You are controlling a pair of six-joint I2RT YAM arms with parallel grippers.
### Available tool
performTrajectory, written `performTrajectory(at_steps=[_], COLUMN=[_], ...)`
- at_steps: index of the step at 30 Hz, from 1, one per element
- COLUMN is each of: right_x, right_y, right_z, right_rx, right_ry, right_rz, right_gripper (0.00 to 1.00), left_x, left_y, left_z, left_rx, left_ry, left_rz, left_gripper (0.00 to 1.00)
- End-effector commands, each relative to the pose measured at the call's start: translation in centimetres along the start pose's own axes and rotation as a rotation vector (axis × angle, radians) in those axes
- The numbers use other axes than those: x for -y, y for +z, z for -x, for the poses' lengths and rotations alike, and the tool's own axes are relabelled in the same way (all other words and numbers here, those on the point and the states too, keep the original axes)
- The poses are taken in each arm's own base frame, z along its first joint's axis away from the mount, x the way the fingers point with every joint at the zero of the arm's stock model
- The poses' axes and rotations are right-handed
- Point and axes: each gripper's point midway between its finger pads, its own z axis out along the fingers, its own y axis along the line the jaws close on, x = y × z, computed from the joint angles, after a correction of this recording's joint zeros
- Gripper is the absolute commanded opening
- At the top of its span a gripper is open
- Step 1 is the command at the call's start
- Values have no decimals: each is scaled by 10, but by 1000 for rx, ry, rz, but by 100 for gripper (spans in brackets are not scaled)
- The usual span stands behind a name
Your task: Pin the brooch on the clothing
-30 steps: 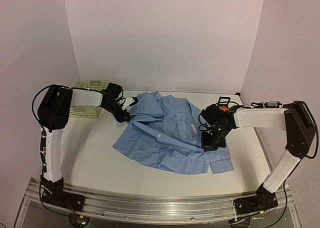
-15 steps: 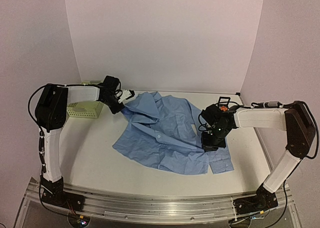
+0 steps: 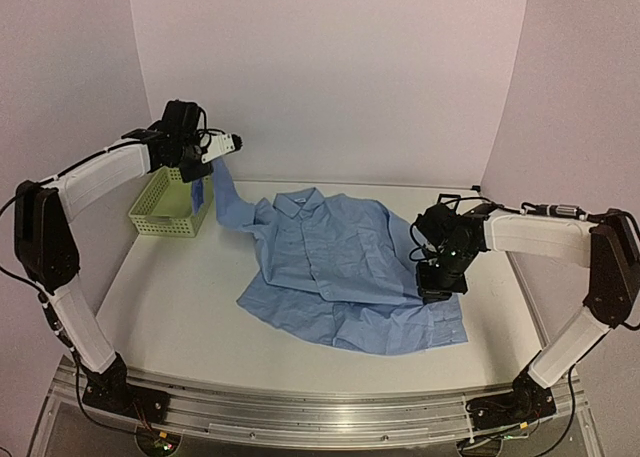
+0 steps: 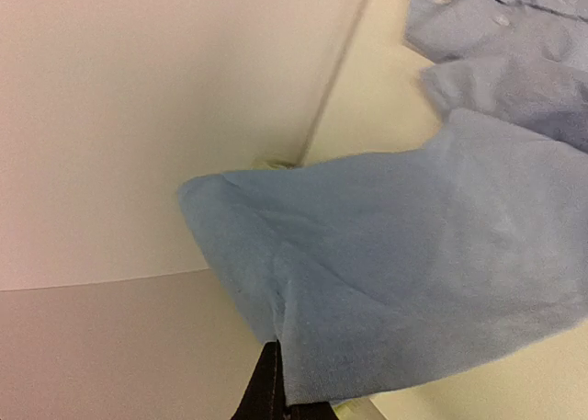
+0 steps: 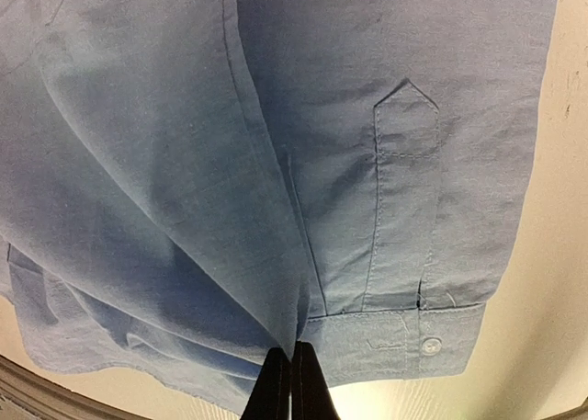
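The light blue shirt [image 3: 335, 262] lies spread on the table with its collar [image 3: 298, 201] toward the back. My left gripper [image 3: 218, 149] is raised high at the back left and is shut on a sleeve of the shirt [image 4: 413, 282], which hangs down from it in a strip. Its fingers [image 4: 269, 394] pinch the cloth's edge. My right gripper [image 3: 437, 285] is down on the shirt's right side, shut on a fold of the shirt [image 5: 184, 163] next to the buttoned cuff [image 5: 404, 342]. The brooch does not show in any view.
A pale green plastic basket [image 3: 165, 205] stands at the back left, under my raised left gripper. A small black square box frame [image 3: 449, 198] sits at the back right, behind my right arm. Walls close in the table at the back and sides.
My left gripper has risen and swung left with the shirt's sleeve, drawing the shirt out flatter so that the collar shows. My right gripper has shifted slightly right, still holding the cloth.
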Motion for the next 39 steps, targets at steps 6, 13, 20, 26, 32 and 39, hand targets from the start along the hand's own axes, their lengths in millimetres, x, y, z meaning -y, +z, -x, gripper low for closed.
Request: performTrajectory(at_steps=[6, 13, 20, 26, 32, 39], right_x=[15, 13, 6, 2, 5, 3], right_y=[-27, -26, -28, -28, -30, -34], right_z=[-7, -9, 3, 9, 9, 11], right_rx=[-32, -86, -78, -78, -66, -52], right_ry=[-20, -58, -95, -101, -101, -96], right_rz=[9, 44, 57, 60, 53, 58], right_gripper=[0, 0, 0, 0, 0, 0], left_x=[111, 136, 35, -15, 123, 275], left_y=[-75, -86, -77, -87, -80, -103], left_z=[-91, -164, -205, -183, -191, -199], left_rx=[-249, -350, -420, -392, -319, -310], left_ry=[85, 164, 262, 329, 343, 193], left_rz=[-255, -145, 224, 331, -70, -543], left_gripper=[0, 0, 0, 0, 0, 0])
